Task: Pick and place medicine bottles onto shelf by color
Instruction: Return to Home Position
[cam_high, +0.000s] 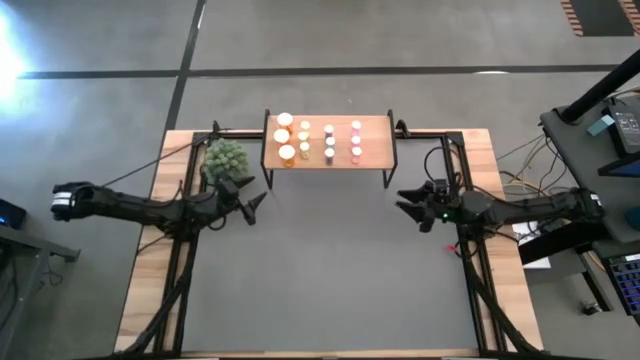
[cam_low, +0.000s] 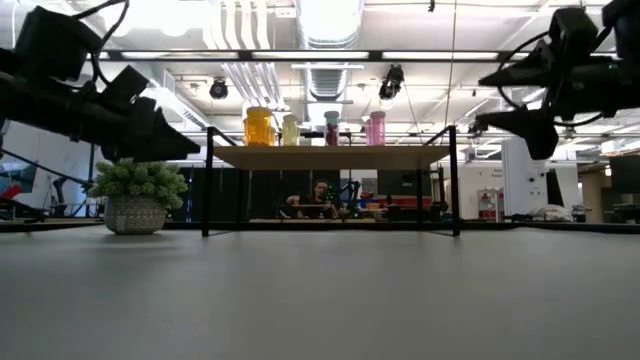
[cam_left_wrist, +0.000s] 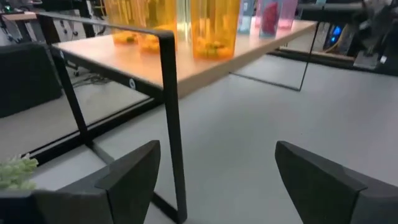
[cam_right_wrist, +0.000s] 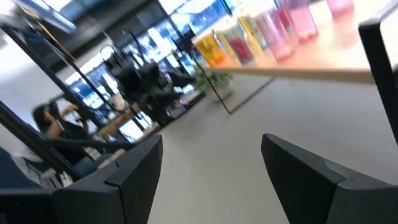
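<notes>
The left gripper (cam_high: 256, 206) hangs above the grey table (cam_high: 330, 290) on its left side, fingers spread wide and empty, tips pointing toward the middle. The right gripper (cam_high: 402, 203) faces it from the right side, also wide and empty. Just behind the left gripper sits a potted plant (cam_high: 225, 158). At the far edge the shelf (cam_high: 378, 135) lies with its long axis left to right. On it the medicine bottles (cam_high: 329, 128) stand upright, caps up, in four front-to-back lines: orange bottles (cam_high: 287, 153) leftmost, then yellowish bottles (cam_high: 304, 136), dark bottles (cam_high: 329, 142) and pink bottles (cam_high: 356, 139).
</notes>
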